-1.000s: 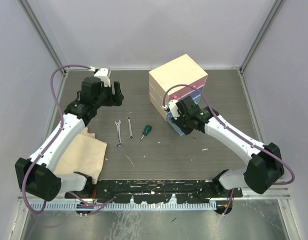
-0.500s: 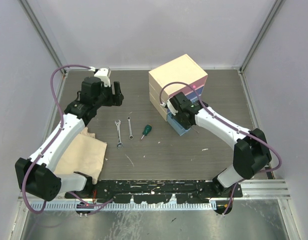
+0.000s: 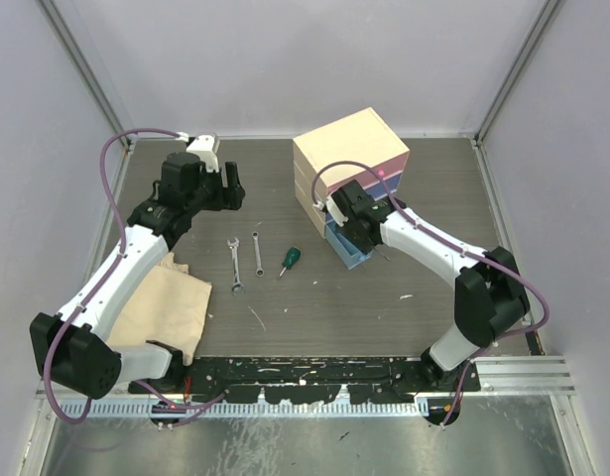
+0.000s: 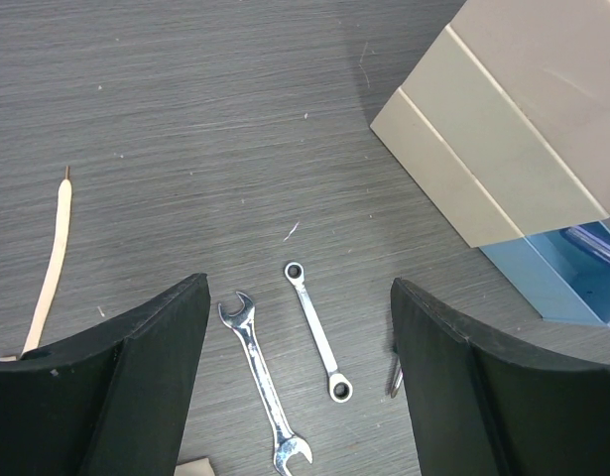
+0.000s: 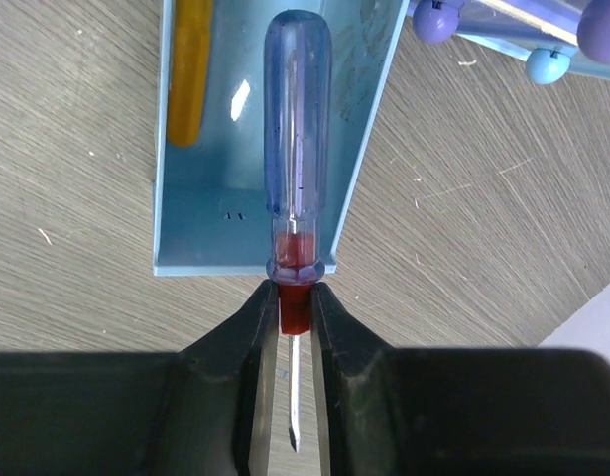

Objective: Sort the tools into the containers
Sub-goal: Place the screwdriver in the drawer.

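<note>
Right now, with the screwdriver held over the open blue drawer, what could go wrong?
The right gripper holds the screwdriver by its red collar, above the end wall of the blue drawer, shaft outside: released here, it may perch on the rim or tip out. Its handle could also land on the orange-handled tool inside.

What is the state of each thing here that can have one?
Left end effector: open, empty.
Right end effector: shut on the blue-handled screwdriver.
Blue drawer: pulled open.
Blue-handled screwdriver: gripped at its red collar, handle over the blue drawer.
Orange-handled tool: lying inside the blue drawer.
Two wrenches: lying flat on the table, untouched.
Green-handled screwdriver: lying on the table, untouched.
</note>
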Motion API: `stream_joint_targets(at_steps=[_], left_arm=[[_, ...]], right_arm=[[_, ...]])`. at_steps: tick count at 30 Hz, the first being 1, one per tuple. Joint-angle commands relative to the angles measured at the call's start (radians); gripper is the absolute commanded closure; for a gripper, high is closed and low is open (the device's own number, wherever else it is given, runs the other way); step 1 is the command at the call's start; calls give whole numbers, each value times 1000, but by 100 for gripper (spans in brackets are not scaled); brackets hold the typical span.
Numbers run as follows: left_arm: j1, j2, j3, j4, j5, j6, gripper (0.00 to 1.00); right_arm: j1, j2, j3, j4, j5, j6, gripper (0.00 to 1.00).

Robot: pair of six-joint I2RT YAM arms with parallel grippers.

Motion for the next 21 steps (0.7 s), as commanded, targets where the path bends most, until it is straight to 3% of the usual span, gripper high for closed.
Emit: stream_joint_targets(at_steps=[1, 10, 21], left_arm=[[4, -11, 4, 28, -2, 16, 25], [4, -9, 6, 28, 2, 17, 25], [4, -10, 6, 28, 3, 15, 25]], right_arm=[[1, -55, -8, 126, -27, 9, 73], [0, -180, -69, 170, -48, 62, 64], [-17, -317, -110, 181, -34, 151, 62]])
